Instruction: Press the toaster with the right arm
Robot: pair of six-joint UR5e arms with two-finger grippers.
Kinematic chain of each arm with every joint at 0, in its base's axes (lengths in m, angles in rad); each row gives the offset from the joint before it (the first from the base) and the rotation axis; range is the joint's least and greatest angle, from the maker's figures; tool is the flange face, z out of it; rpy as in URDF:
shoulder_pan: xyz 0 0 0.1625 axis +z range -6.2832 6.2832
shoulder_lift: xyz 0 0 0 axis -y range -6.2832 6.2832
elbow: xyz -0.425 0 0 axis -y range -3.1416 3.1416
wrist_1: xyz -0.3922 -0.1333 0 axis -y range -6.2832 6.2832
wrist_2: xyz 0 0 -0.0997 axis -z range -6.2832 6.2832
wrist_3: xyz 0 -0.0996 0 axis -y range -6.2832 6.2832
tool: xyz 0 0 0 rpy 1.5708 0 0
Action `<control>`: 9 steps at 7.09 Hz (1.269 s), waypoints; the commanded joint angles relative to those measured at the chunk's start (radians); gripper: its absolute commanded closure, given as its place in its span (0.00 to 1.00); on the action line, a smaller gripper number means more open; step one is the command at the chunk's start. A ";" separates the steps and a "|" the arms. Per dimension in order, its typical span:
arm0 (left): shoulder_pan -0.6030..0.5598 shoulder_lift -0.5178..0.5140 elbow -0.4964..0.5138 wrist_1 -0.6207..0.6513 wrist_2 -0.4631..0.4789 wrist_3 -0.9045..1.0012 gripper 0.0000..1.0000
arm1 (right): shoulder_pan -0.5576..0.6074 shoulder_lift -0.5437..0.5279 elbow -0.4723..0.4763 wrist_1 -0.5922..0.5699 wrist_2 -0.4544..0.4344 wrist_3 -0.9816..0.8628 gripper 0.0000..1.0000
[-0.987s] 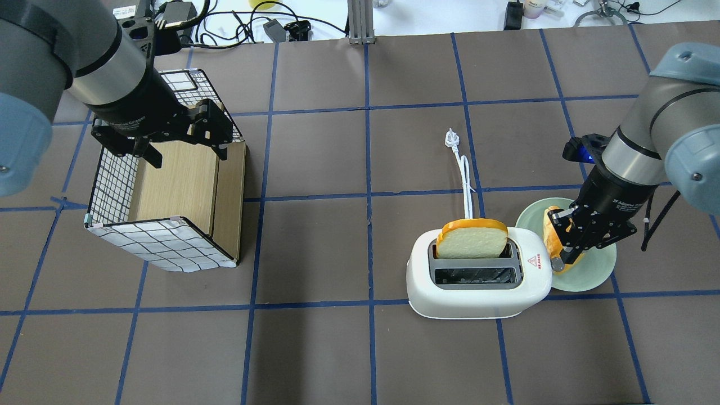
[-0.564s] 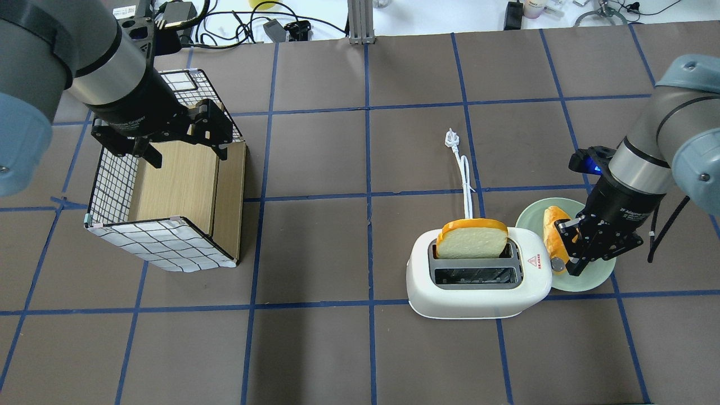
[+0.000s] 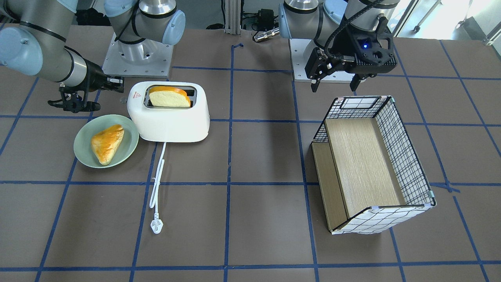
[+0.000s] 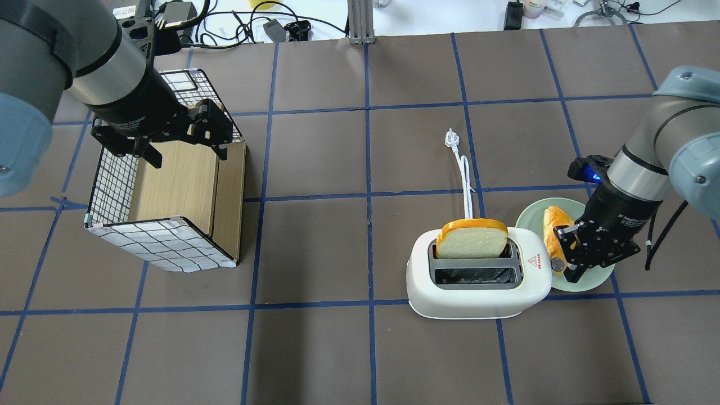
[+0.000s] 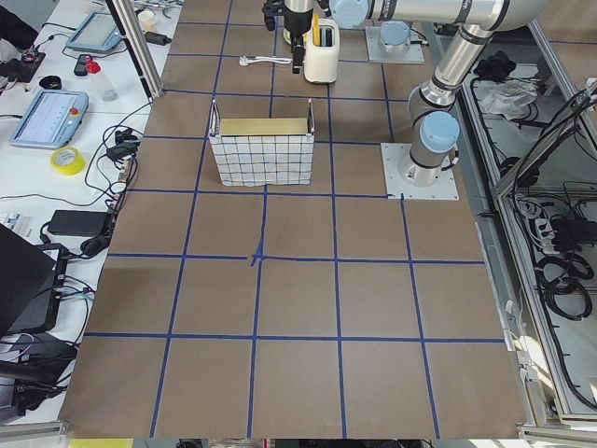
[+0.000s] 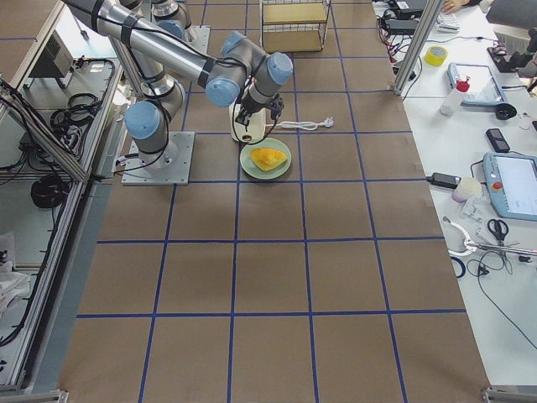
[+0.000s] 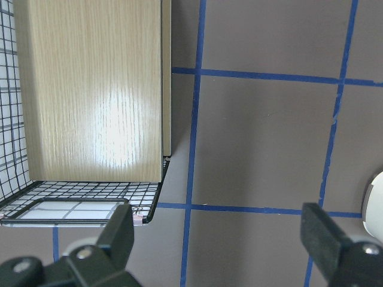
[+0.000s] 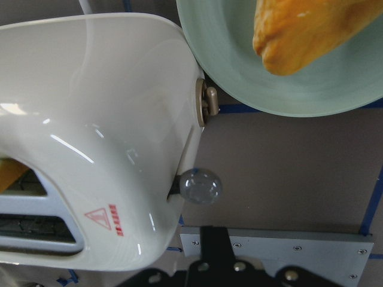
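Note:
The white toaster [image 4: 478, 292] stands right of the table's middle with a bread slice [image 4: 471, 242] in its far slot; it also shows in the front view [image 3: 168, 121]. My right gripper [image 4: 568, 269] hangs at the toaster's right end, over the green plate [image 4: 529, 216]. Its fingers look closed together. In the right wrist view the toaster [image 8: 90, 119] fills the left, and its round grey lever knob [image 8: 200, 186] sits just ahead of the right gripper [image 8: 212, 233], with a gap between them. My left gripper [image 4: 188, 154] is open above the basket [image 4: 169, 247].
A bread piece [image 3: 106, 143] lies on the plate [image 3: 84, 133]. The toaster's cord [image 4: 466, 180] runs away from it to a plug. A beige dial [image 8: 206, 101] sits above the knob. The wire basket [image 3: 364, 156] with a wooden insert stands at my left.
My right gripper has shifted a little toward me beside the toaster's end. The left arm, toaster and bread have not moved.

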State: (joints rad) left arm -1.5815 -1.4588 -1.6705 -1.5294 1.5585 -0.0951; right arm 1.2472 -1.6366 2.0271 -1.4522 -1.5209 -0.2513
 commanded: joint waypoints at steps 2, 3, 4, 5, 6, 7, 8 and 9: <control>0.000 0.000 0.000 0.000 0.000 0.000 0.00 | -0.002 0.030 0.007 -0.013 0.005 0.000 1.00; 0.000 0.000 0.000 0.000 0.000 0.000 0.00 | -0.002 0.032 0.007 -0.013 0.007 0.000 1.00; 0.000 0.000 0.000 0.000 0.000 0.000 0.00 | -0.002 0.037 0.008 -0.014 0.008 -0.003 1.00; 0.000 0.000 0.000 0.000 0.000 0.000 0.00 | -0.005 0.052 0.010 -0.016 0.010 -0.006 1.00; 0.000 0.000 0.000 0.000 0.000 0.000 0.00 | -0.005 0.058 0.013 -0.029 0.008 -0.006 1.00; 0.000 0.000 0.000 0.000 0.000 0.000 0.00 | -0.005 0.058 0.013 -0.034 0.008 -0.006 1.00; 0.000 0.000 0.000 0.000 0.000 0.000 0.00 | -0.005 0.063 0.015 -0.045 0.008 -0.006 1.00; 0.000 0.000 0.000 0.000 0.000 0.000 0.00 | -0.005 0.078 0.015 -0.051 0.010 -0.006 1.00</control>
State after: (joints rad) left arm -1.5815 -1.4588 -1.6705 -1.5294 1.5585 -0.0951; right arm 1.2426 -1.5725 2.0409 -1.4937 -1.5122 -0.2576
